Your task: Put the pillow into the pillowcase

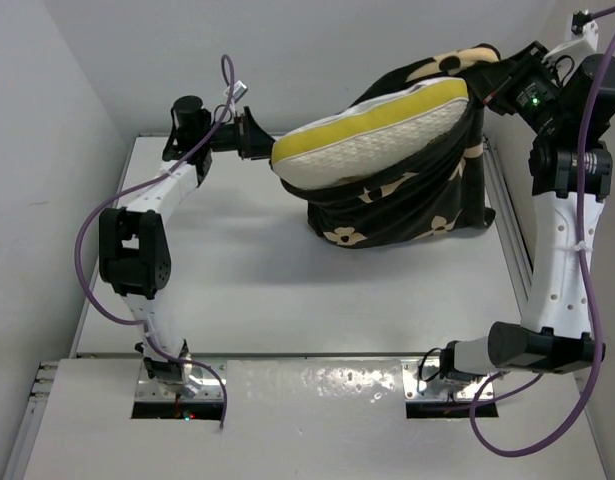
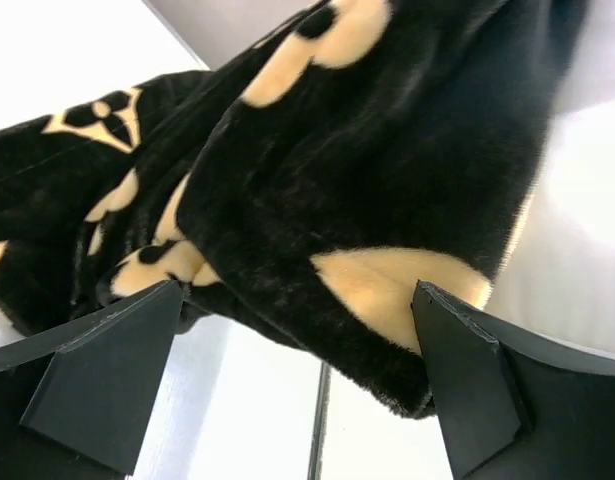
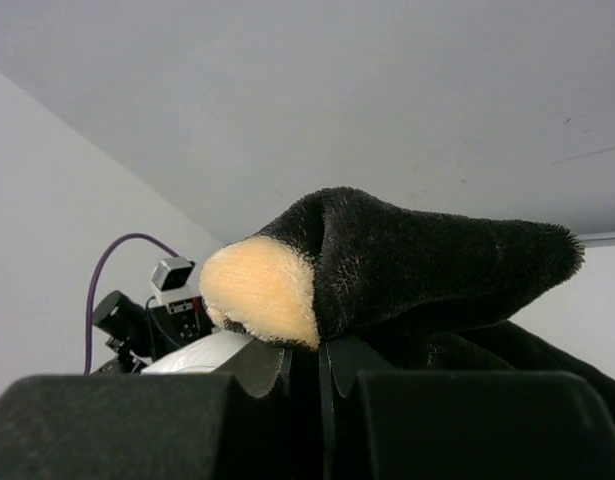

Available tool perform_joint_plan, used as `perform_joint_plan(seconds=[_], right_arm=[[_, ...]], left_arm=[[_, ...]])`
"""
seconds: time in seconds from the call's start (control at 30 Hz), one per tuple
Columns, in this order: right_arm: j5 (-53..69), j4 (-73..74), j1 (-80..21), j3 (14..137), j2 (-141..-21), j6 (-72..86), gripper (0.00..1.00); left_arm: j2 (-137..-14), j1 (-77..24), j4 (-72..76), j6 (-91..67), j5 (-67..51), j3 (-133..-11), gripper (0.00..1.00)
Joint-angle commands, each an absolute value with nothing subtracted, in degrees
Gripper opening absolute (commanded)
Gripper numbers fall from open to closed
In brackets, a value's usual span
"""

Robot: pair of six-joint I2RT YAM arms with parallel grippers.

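- Pillow [image 1: 372, 135]: upper centre of the overhead frame, lower part inside the pillowcase [image 1: 407, 215], yellow-banded side showing at the open mouth. Judged light, bulky, springy.
- Pillowcase: limp, plush, probably slippery; best gripped at the mouth hem.
- Left pincer [image 1: 259, 137]: spread, holding nothing, just beside the left end of the mouth.
- Right pincer [image 1: 487, 75]: pressed together, pinching pillowcase fabric, upper right.

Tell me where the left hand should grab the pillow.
Grip the pillow by its bare yellow-banded side, coming from the left. That side shows at the open mouth of the pillowcase; the rest is wrapped.
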State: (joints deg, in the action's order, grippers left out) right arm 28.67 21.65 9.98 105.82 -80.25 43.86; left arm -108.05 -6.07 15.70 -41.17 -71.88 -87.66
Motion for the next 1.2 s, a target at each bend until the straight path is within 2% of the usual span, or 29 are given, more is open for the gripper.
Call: perform_joint_plan(seconds=[0.0, 0.07, 0.13, 0.17, 0.2, 0.23, 0.3, 0.4, 0.43, 0.47, 0.5, 0.57, 0.67, 0.7, 0.77, 0.83, 0.93, 0.97, 1.0, 1.03, 1.07, 1.1, 1.13, 1.17], right_arm=[[27.7, 23.0, 9.6, 108.0, -78.7, 41.9, 0.00], [27.6, 23.3, 9.6, 108.2, -78.7, 41.7, 0.00], [27.4, 23.5, 9.6, 108.5, -78.6, 41.5, 0.00], [27.2, 23.6, 9.7, 108.5, -78.5, 41.3, 0.00], [27.2, 23.8, 9.6, 108.5, -78.4, 41.2, 0.00], [27.1, 23.9, 9.7, 108.6, -78.5, 41.0, 0.00], [27.2, 24.3, 10.1, 108.6, -78.3, 40.8, 0.00], [27.2, 24.5, 10.6, 108.3, -78.2, 40.7, 0.00], [27.1, 24.5, 10.7, 107.8, -78.0, 40.7, 0.00], [27.1, 24.3, 10.9, 107.6, -78.1, 40.7, 0.00], [27.2, 24.2, 11.0, 107.2, -78.1, 40.7, 0.00], [26.7, 24.5, 11.2, 107.1, -78.6, 40.8, 0.00], [25.9, 26.4, 12.3, 108.6, -80.6, 40.9, 0.00], [25.7, 26.5, 12.7, 110.5, -82.2, 41.7, 0.00], [25.8, 25.6, 14.5, 112.6, -83.9, 43.7, 0.00], [26.2, 23.4, 15.4, 116.1, -85.1, 46.8, 0.00], [27.9, 18.8, 15.6, 116.4, -85.5, 49.3, 0.00], [29.2, 17.8, 15.3, 115.6, -85.0, 49.4, 0.00], [29.6, 17.5, 15.0, 113.5, -84.6, 48.7, 0.00], [30.1, 17.3, 14.8, 112.3, -83.9, 48.1, 0.00], [30.2, 17.2, 14.8, 110.9, -83.2, 47.6, 0.00], [30.7, 17.5, 14.8, 109.3, -82.3, 47.0, 0.00], [30.8, 18.3, 14.9, 108.8, -81.9, 45.5, 0.00], [30.8, 20.4, 14.9, 108.7, -81.7, 44.7, 0.00]], left_arm=[[-106.6, -6.9, 22.9, -44.3, -76.4, -89.6, 1.00], [-106.5, -8.2, 26.0, -47.0, -76.7, -90.5, 0.98], [-106.8, -9.7, 28.7, -49.8, -77.9, -91.5, 0.87], [-107.0, -10.1, 29.3, -50.7, -78.1, -91.8, 0.72], [-107.4, -10.5, 30.2, -52.5, -78.7, -92.2, 0.66], [-107.8, -11.0, 30.9, -53.6, -79.1, -92.8, 0.54], [-108.3, -11.0, 31.5, -56.1, -80.8, -93.8, 0.48], [-108.6, -10.8, 27.1, -54.6, -83.6, -96.6, 0.29], [-108.7, -10.6, 23.9, -52.3, -84.4, -99.2, 0.11], [-109.2, -10.4, 18.8, -49.1, -84.9, -101.1, 0.01], [-109.4, -9.2, 8.2, -42.1, -85.9, -105.5, 0.00], [-110.1, -7.3, 3.9, -40.7, -86.6, -109.0, 0.00], [-109.9, -0.4, 11.6, -49.6, -83.0, -115.0, 0.00], [-109.5, 4.8, 24.5, -58.6, -78.6, -116.6, 0.00], [-110.2, 9.4, 40.1, -67.5, -73.9, -120.0, 0.00], [-113.1, 12.7, 34.3, -66.2, -72.0, -134.8, 0.00], [-110.0, 9.6, 15.4, -47.1, -76.2, -130.4, 0.01], [-108.2, 7.4, 8.3, -43.5, -77.5, -126.6, 0.12], [-107.3, 3.5, 9.5, -43.7, -80.1, -116.0, 0.41], [-105.7, 1.6, 12.5, -45.7, -81.0, -110.5, 0.61], [-104.3, 0.6, 18.8, -47.2, -81.3, -106.1, 0.75], [-103.1, -3.0, 19.5, -44.1, -80.0, -99.4, 0.94], [-100.2, -3.9, 18.6, -39.8, -78.2, -96.9, 1.00], [-99.1, -4.6, 9.5, -26.3, -73.6, -95.9, 1.00]])
